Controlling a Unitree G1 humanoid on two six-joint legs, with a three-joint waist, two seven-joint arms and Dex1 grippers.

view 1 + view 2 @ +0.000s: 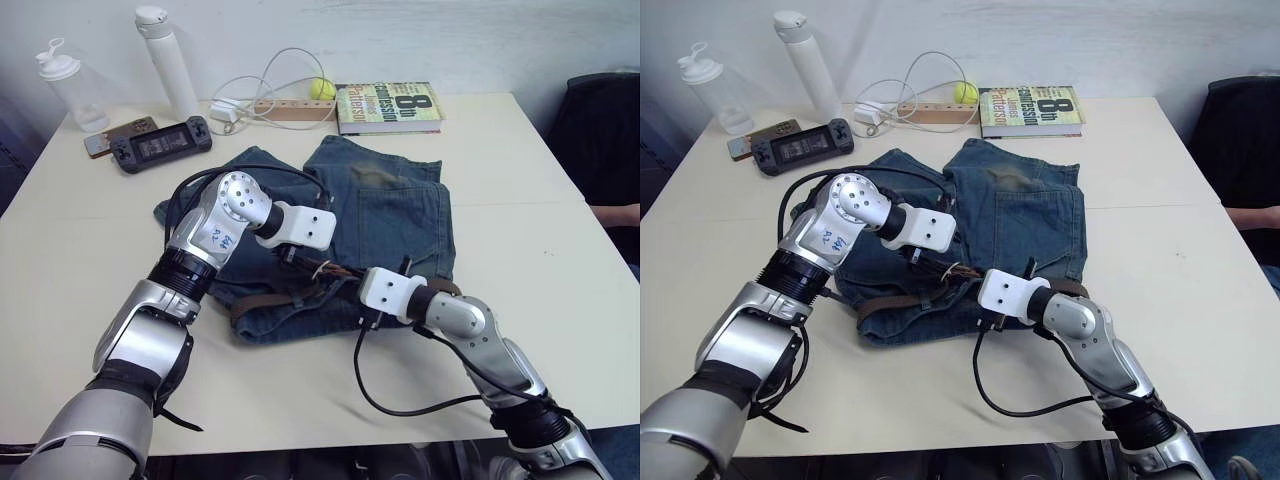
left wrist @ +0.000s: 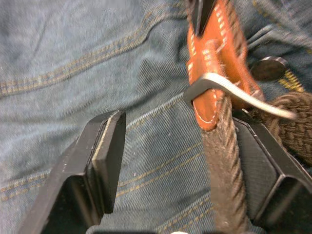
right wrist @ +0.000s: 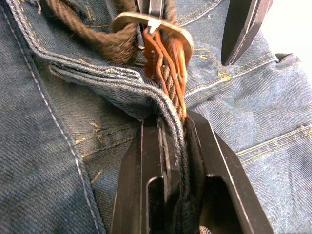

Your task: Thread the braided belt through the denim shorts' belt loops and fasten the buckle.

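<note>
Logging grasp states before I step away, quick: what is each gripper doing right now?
Left gripper: jaws open, the braided belt lying against one finger, not pinched.
Right gripper: jaws shut on the braided belt, just behind the buckle.

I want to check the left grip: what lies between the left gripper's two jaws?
In the left wrist view the left gripper stands open. The braided belt lies against one jaw; the rest of the gap shows only the denim shorts beneath.
</note>
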